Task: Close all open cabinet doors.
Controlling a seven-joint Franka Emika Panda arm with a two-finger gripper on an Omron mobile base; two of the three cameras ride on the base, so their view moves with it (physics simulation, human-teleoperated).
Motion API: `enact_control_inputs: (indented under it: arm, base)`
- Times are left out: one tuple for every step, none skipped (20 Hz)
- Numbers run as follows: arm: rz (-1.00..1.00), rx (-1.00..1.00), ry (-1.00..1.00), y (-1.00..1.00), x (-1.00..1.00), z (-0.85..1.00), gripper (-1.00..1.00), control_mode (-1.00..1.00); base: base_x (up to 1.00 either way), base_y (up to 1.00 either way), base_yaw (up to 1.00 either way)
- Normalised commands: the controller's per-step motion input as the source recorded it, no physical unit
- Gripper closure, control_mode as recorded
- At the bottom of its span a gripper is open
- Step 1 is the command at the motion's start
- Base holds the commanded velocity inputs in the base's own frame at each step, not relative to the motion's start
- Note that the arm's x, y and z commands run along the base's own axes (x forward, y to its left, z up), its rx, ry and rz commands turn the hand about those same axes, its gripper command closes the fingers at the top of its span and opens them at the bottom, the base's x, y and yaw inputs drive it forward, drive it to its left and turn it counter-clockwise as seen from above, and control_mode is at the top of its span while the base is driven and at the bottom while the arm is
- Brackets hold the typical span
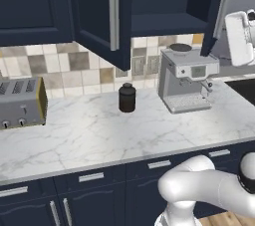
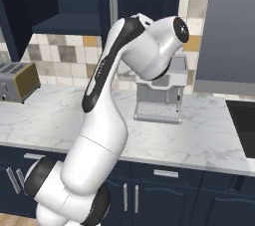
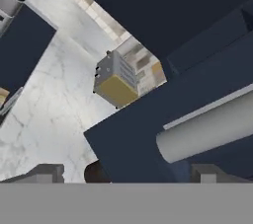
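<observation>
Silver bar handle (image 3: 207, 131) loomed nearest, just beyond your fingers (image 3: 206, 172), long axis crossing between them. Open cabinet door (image 3: 148, 144) lay directly ahead, above worktop (image 3: 54, 99). Fingers stood wide, holding nothing. Toaster (image 3: 116, 81) sat farther off.

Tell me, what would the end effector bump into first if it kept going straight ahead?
Probably the open cabinet door with its silver handle, which sits just ahead of the end effector. Depth is hard to judge, but the door looks very near.
</observation>
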Motion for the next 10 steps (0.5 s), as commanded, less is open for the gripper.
enact_control_inputs:
  arm:
    - [0.08, -0.16, -0.03, 0.7, 0.33, 0.0, -1.0, -1.0]
    - [0.06, -0.14, -0.02, 0.65, 0.47, 0.0, -1.0, -1.0]
    - [0.05, -0.13, -0.01, 0.61, 0.57, 0.0, -1.0, -1.0]
    - [0.04, -0.11, 0.0, 0.55, 0.7, 0.0, -1.0, -1.0]
    - [0.02, -0.1, 0.0, 0.47, 0.82, 0.0, -1.0, -1.0]
    - [0.0, -0.11, 0.0, 0.46, 0.92, 0.0, -1.0, -1.0]
    - [0.0, -0.15, 0.0, 0.42, 0.98, 0.0, -1.0, -1.0]
    - [0.0, -0.16, -0.01, 0.35, 1.0, -0.07, -1.0, -1.0]
    - [0.0, -0.17, -0.03, 0.3, 1.0, -0.07, -1.0, -1.0]
    - [0.0, -0.17, -0.03, 0.27, 1.0, -0.06, -1.0, -1.0]
  base:
    - [0.0, 0.0, 0.0]
    - [0.0, 0.0, 0.0]
    - [0.0, 0.0, 0.0]
    - [0.0, 0.0, 0.0]
    - [0.0, 0.0, 0.0]
    - [0.0, 0.0, 0.0]
    - [0.0, 0.0, 0.0]
    - [0.0, 0.0, 0.0]
    - [0.0, 0.0, 0.0]
    - [0.0, 0.0, 0.0]
